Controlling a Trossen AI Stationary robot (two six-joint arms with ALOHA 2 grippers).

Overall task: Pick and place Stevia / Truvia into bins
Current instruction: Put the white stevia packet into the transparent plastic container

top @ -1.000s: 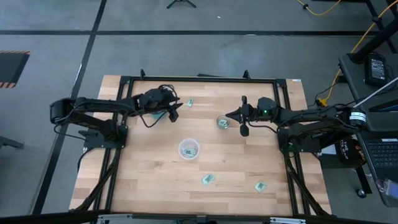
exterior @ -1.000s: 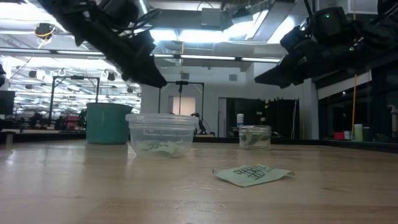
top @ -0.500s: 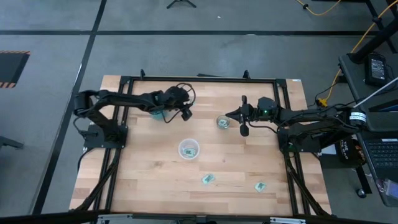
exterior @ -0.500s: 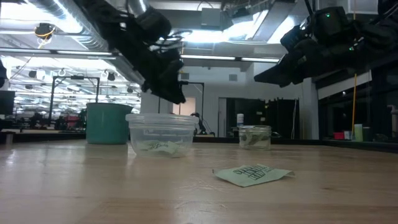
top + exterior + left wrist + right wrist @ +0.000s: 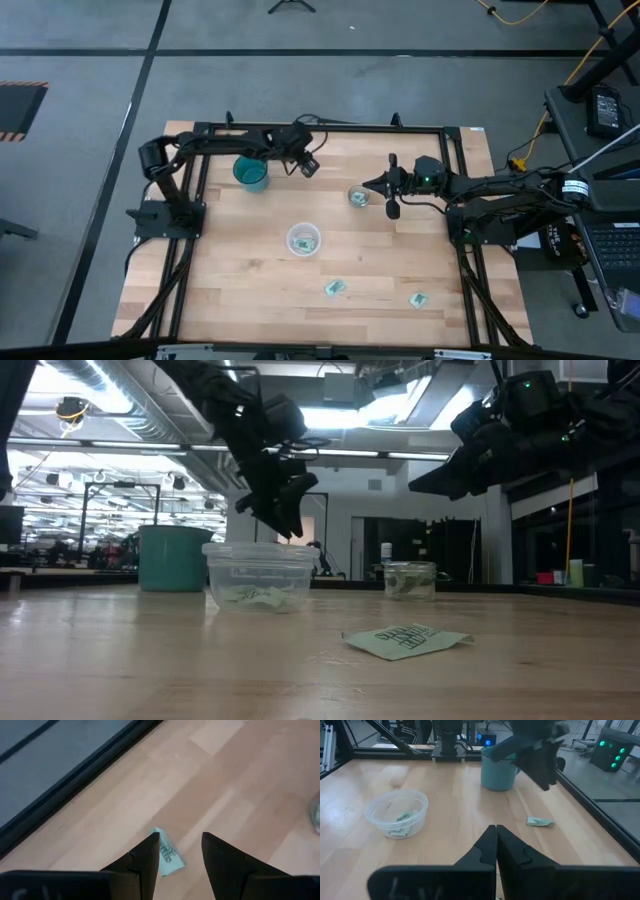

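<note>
Covering most of the high view is the wooden surface (image 5: pixel 240 290) inside a black frame; everything below is placed against the teal cup (image 5: pixel 250 174), which stands near the surface's far left part. My left arm reaches along the far edge past the teal cup, and my left gripper (image 5: pixel 308 165) hangs above the wood just right of that cup, fingers (image 5: pixel 150 855) apart with nothing between them, straddling a loose packet (image 5: pixel 167 858) that lies flat on the wood below. From the right wrist view that same packet (image 5: pixel 539 821) sits just beside the teal cup (image 5: pixel 498 769), not touching it. My right arm comes in from the right side, well away from the teal cup; my right gripper (image 5: pixel 390 188) is held above the surface, fingers pressed together and empty, close to the small glass cup (image 5: pixel 357 196). The glass cup stands right of the teal cup and has a packet inside. The wider whitish cup (image 5: pixel 303 240) stands nearer the front than the teal cup, about mid-surface, also with packet paper in it (image 5: pixel 402 817). Two more packets lie flat far from the teal cup near the front edge: one (image 5: pixel 334 289) beyond the whitish cup, another (image 5: pixel 419 299) farther right.
</note>
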